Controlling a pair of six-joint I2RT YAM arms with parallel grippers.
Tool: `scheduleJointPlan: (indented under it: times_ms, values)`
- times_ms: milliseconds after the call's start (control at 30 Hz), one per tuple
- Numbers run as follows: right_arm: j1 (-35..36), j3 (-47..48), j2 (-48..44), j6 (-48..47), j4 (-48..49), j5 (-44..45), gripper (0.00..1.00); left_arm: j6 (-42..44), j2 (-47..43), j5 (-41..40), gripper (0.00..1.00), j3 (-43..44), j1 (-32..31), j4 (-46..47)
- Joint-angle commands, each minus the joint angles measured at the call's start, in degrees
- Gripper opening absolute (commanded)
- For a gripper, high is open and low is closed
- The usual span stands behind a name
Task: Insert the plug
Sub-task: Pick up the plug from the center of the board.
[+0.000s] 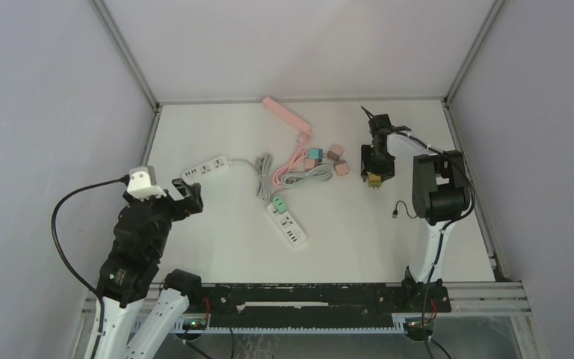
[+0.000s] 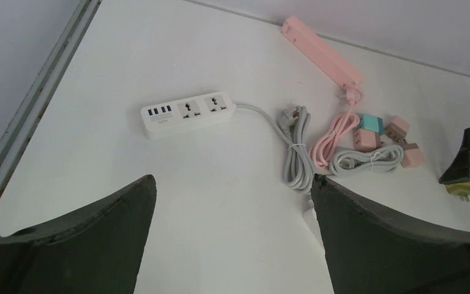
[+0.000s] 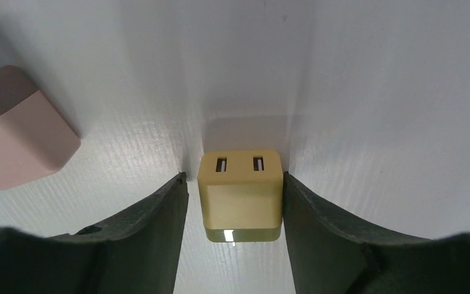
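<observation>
Jaws, right gripper (image 3: 235, 177): partly open, astride the yellow plug (image 3: 240, 190). One finger (image 3: 318, 226) lies against the plug's side. The other shows a thin strip of table beside it, so no firm hold is seen.
Jaws, left gripper (image 2: 232, 180): fully spread, nothing between them, raised above the table (image 1: 359, 239) at its near left.
Yellow plug: rests on the table at right, slotted face toward the wrist camera. Metal prongs show in the left wrist view and the top view.
Pink cube (image 3: 18, 128): near the plug, apart from it.
White power strip (image 2: 186, 112): left of centre, sockets up, with a grey cable bundle (image 2: 294, 150).
Second white strip (image 1: 288, 224): centre, a green plug at its far end.
Pink power strip (image 2: 321, 49): far centre, with a coiled pink cord.
Teal cube (image 2: 371, 123): among the small adapters.
</observation>
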Motion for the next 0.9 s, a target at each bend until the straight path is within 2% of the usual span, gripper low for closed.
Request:
scheduleJointPlan:
  times_ms: [0,333,500,700,867]
  values:
    - [-0.25,2.37,0.45,-0.48,-0.12,1.51,0.62,1.61,-0.54,2.31,1.0,-1.06,-0.23,2.95]
    - [1.22,2.25,-1.91,0.93,-0.05,1.39,0.45,2.29,-1.01,5.31,1.0,-1.88,-0.14,4.2]
    - [4.27,-0.39,-6.4,4.23,1.26,1.2,0.45,0.61,0.28,9.38,1.0,-2.03,-0.1,5.12]
    - [9.38,-4.9,-14.27,9.36,3.03,1.98,0.45,-5.35,2.45,16.51,1.0,-3.06,-0.1,5.17]
    - [14.77,-8.25,-20.57,13.35,5.35,2.79,0.45,-10.02,0.52,20.84,1.0,-7.32,-0.18,10.43]
